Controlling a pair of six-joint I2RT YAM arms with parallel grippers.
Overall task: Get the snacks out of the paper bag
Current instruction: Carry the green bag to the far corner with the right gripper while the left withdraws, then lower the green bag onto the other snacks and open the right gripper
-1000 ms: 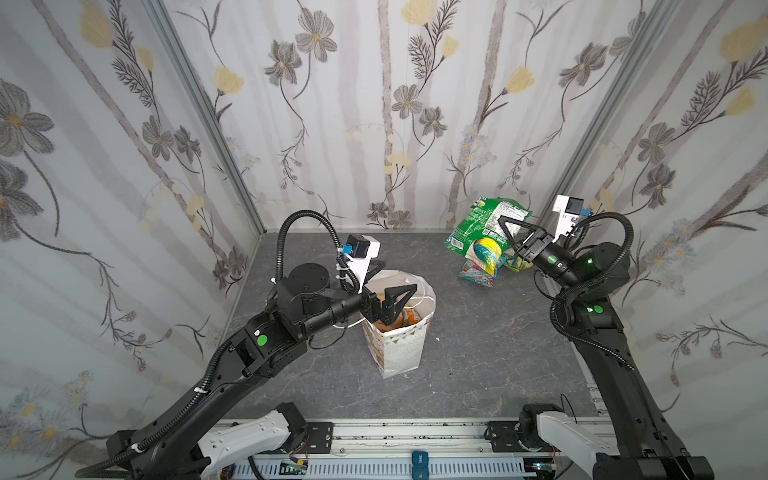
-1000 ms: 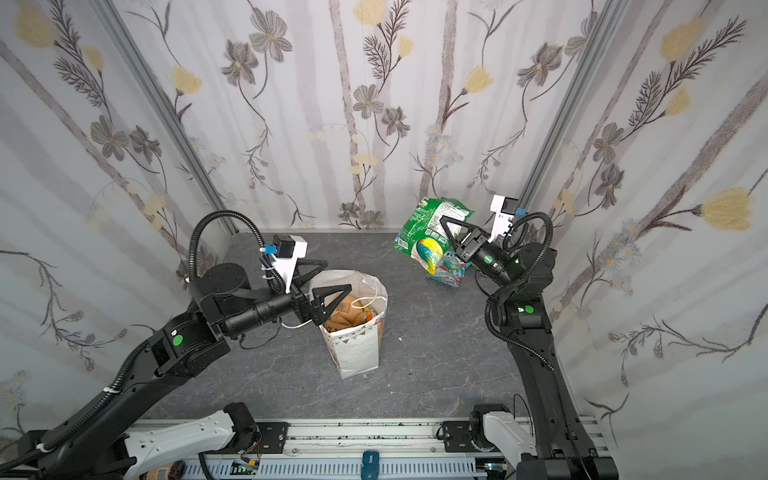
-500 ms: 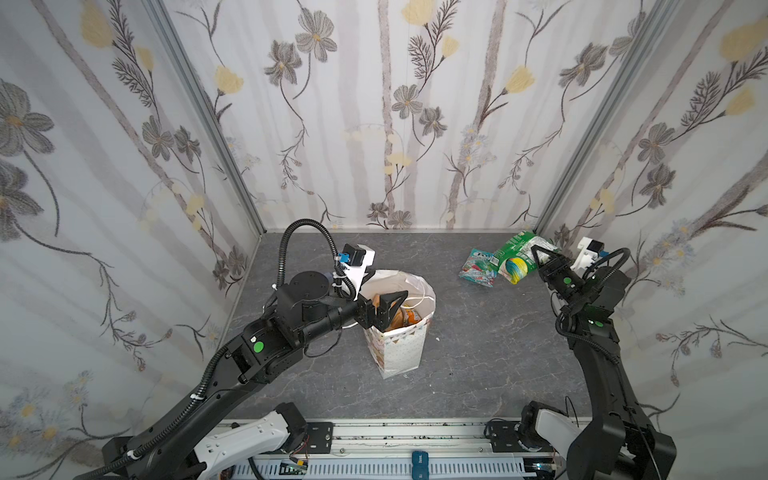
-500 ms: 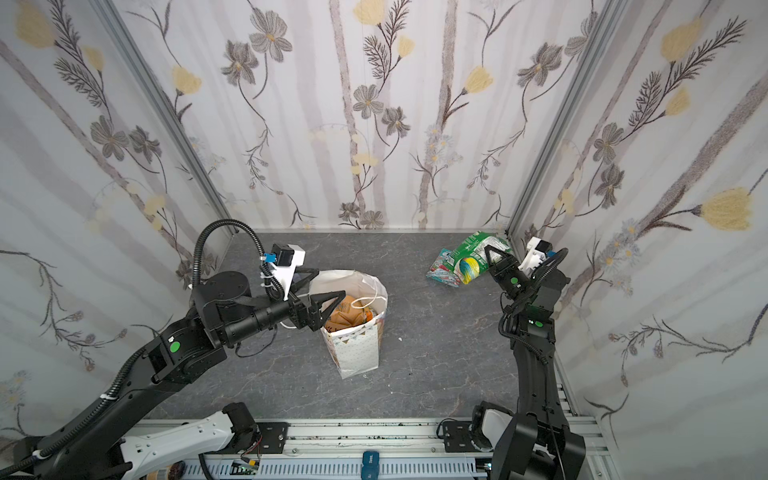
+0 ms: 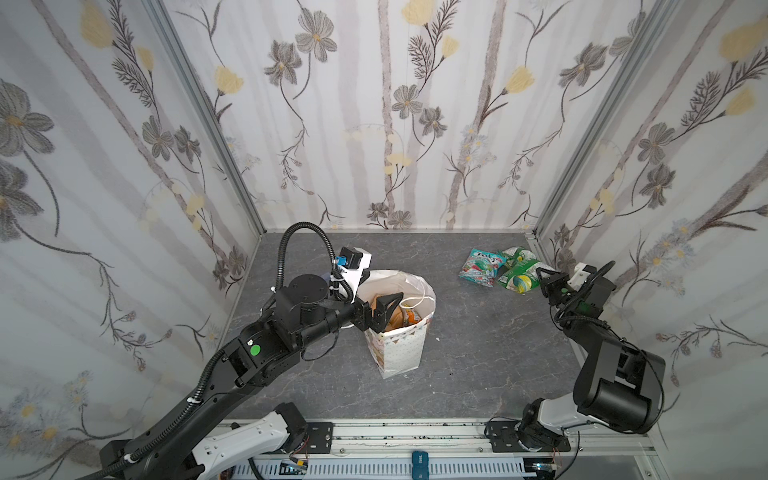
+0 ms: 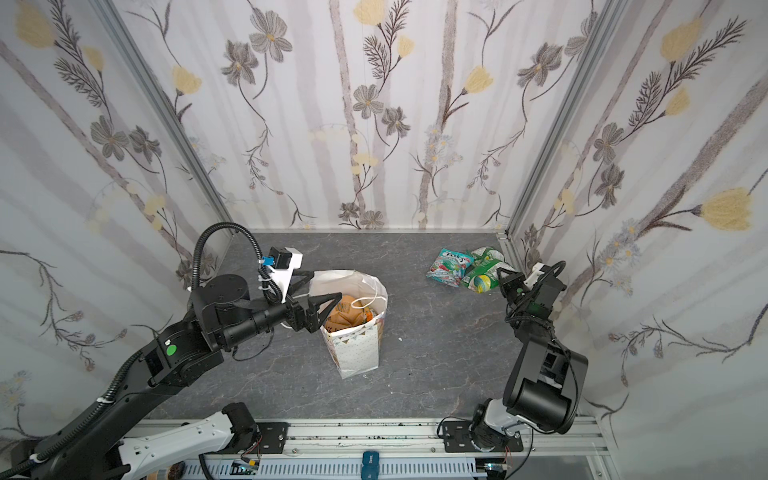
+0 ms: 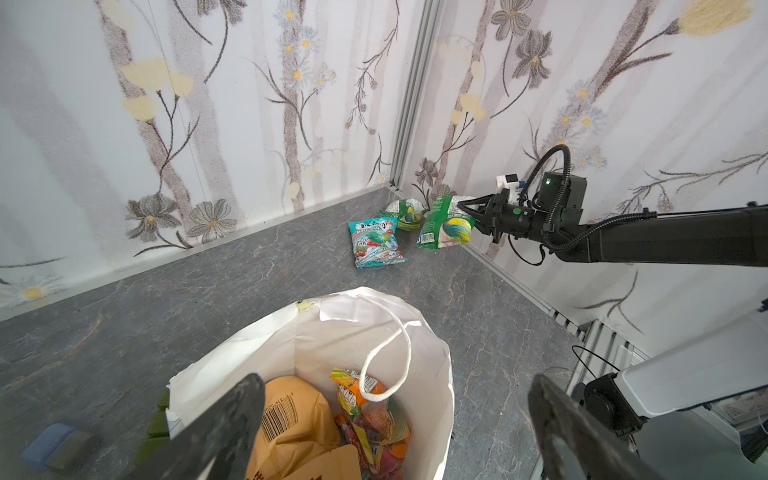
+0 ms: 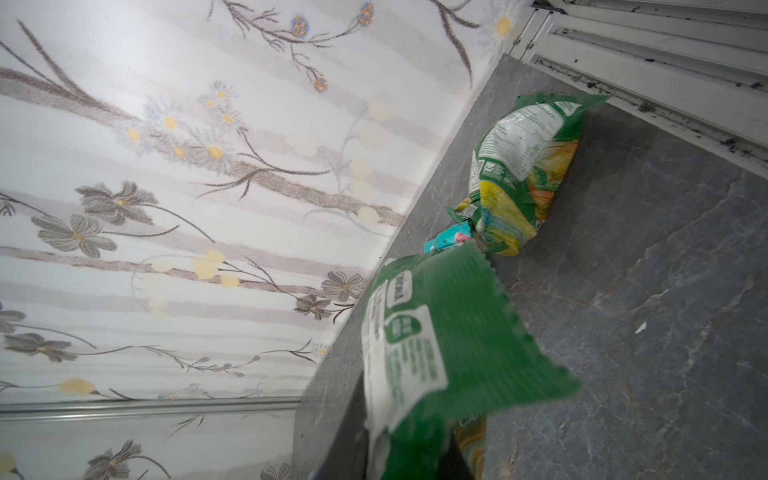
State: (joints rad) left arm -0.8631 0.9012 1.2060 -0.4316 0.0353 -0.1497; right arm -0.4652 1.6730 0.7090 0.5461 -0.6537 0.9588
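Observation:
The white paper bag [image 5: 401, 345] [image 6: 359, 349] stands upright mid-table, its mouth open [image 7: 415, 324]. Inside lie a tan-brown snack [image 7: 291, 415] and an orange snack [image 7: 374, 419]. My left gripper [image 5: 388, 309] [image 6: 328, 309] [image 7: 395, 380] hovers open over the bag's mouth, holding nothing. At the far right my right gripper [image 5: 542, 276] [image 6: 500, 276] [image 7: 461, 205] is shut on the top edge of a green snack [image 5: 519, 282] [image 7: 444, 228] [image 8: 436, 345], low over the table. A teal snack [image 5: 480, 266] [image 7: 374, 245] and another green snack [image 5: 515, 255] [image 8: 519, 174] lie beside it.
Small dark green blocks [image 7: 158, 419] and a blue block [image 7: 50, 444] lie on the table behind the bag's left side. Flowered walls close in the table on three sides. A metal rail [image 5: 415, 432] with the arm bases runs along the front edge.
My right arm has swung down and toward the far right corner, bringing the green snack from high up to table level beside the teal one. The left gripper stays open at the bag's mouth.

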